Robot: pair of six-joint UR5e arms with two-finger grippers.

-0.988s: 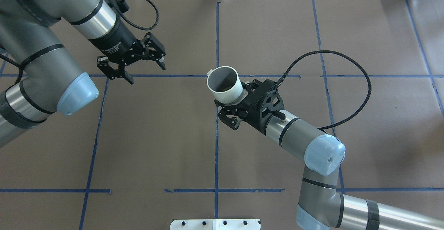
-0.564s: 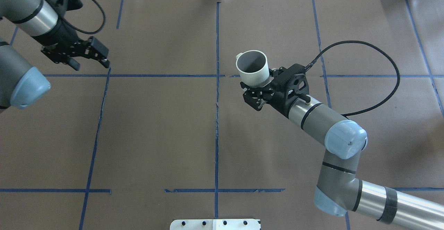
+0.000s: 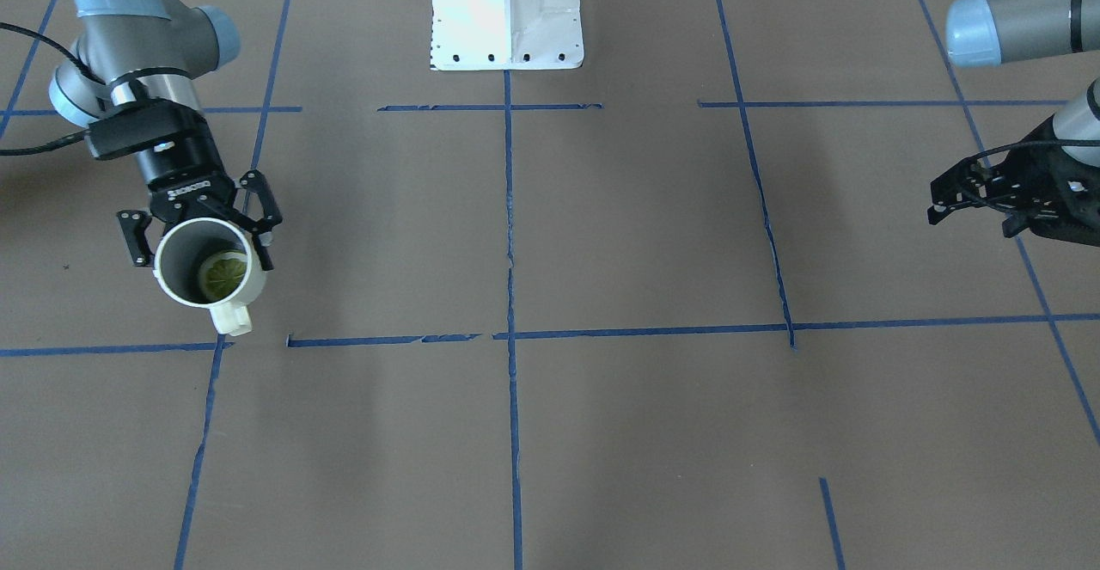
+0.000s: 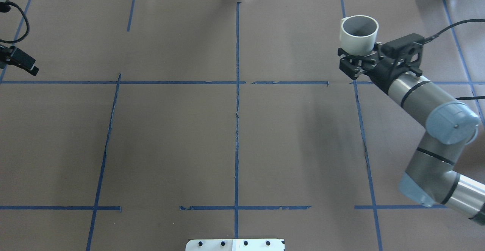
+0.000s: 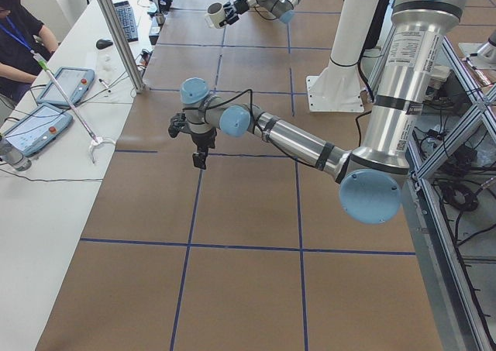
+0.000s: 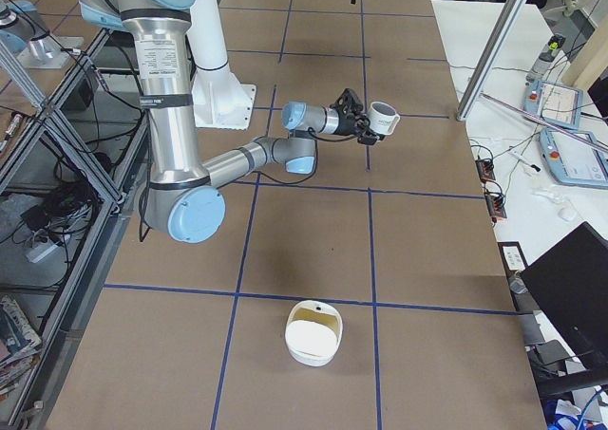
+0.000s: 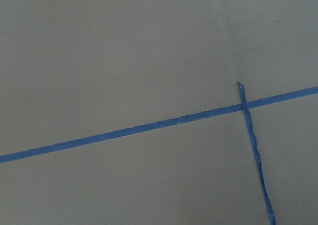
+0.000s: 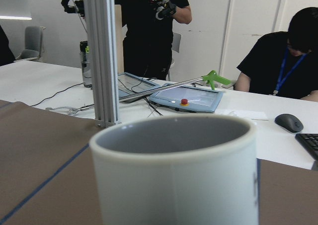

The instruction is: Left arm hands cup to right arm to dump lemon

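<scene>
Closed on the lower wall of the white mug (image 4: 359, 41) with the right gripper (image 4: 358, 57); held upright, aloft on the robot's right, lemon slice (image 3: 223, 275) loose inside. Probably light, rigid, slick-glazed, breakable: best gripped low, tipped slowly. Left gripper (image 3: 975, 200) spread, empty, well apart.

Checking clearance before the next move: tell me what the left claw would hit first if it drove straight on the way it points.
The left claw tilts down toward the table. Its wrist view shows only bare tabletop and blue tape, so it would likely meet the table first.
</scene>
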